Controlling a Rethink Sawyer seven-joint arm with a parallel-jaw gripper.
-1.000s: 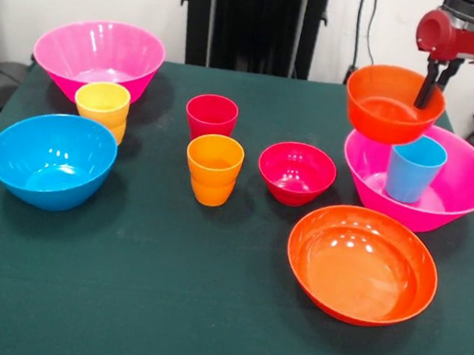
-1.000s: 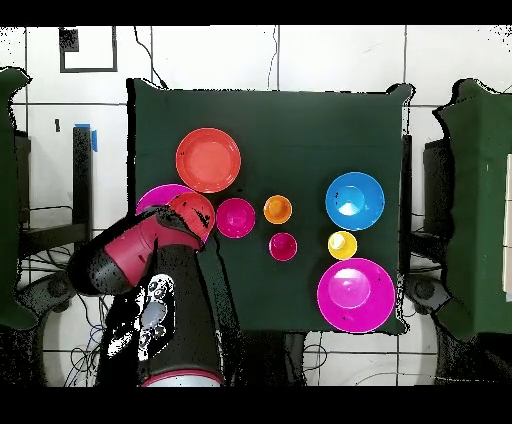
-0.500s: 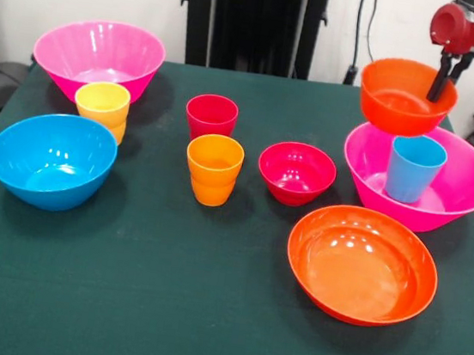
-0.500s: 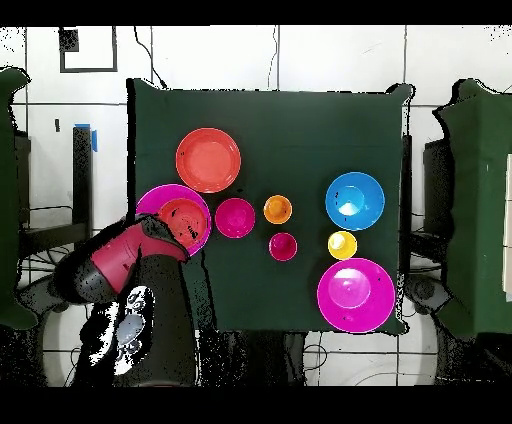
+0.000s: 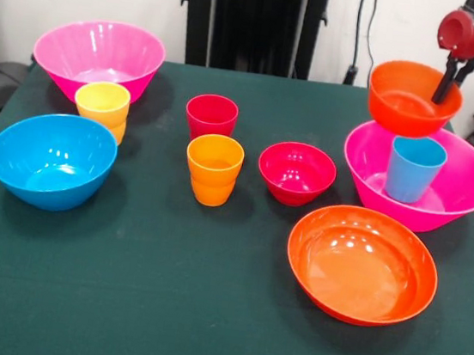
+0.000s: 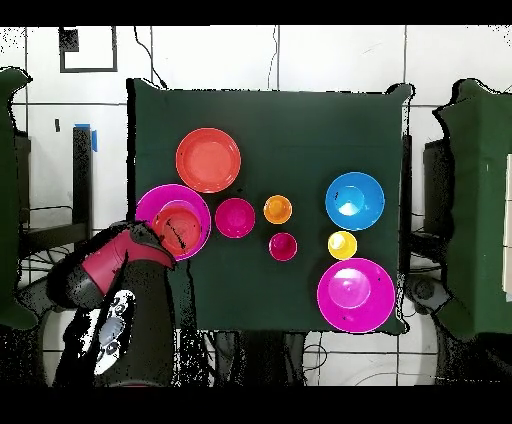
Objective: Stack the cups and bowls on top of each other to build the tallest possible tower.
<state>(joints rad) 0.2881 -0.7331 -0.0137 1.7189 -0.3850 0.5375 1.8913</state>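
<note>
Glossy plastic is the material of every piece shown, so each is judged light, rigid, unbreakable in ordinary handling and slippery; a pinch across the thin rim wall, one finger inside and one outside, is judged the most secure hold.

Six bowls are counted. One large pink bowl lies directly beneath the gripper, with the blue cup standing upright inside it; the second large pink bowl is set well apart, at the far side of the table from the gripper. The wide shallow orange bowl is placed below the gripper in the front view, just beside the nearer pink bowl. The medium blue bowl lies well apart, near the second pink one. The small orange bowl is held aloft by its rim in the closed gripper, above the nearer pink bowl and clear of the blue cup. The small crimson bowl rests near, beside the nearer pink bowl.

Four cups are counted: blue, already noted; orange and red, set together midway along the table; yellow, farthest from the gripper, between the second pink bowl and the blue bowl.
</note>
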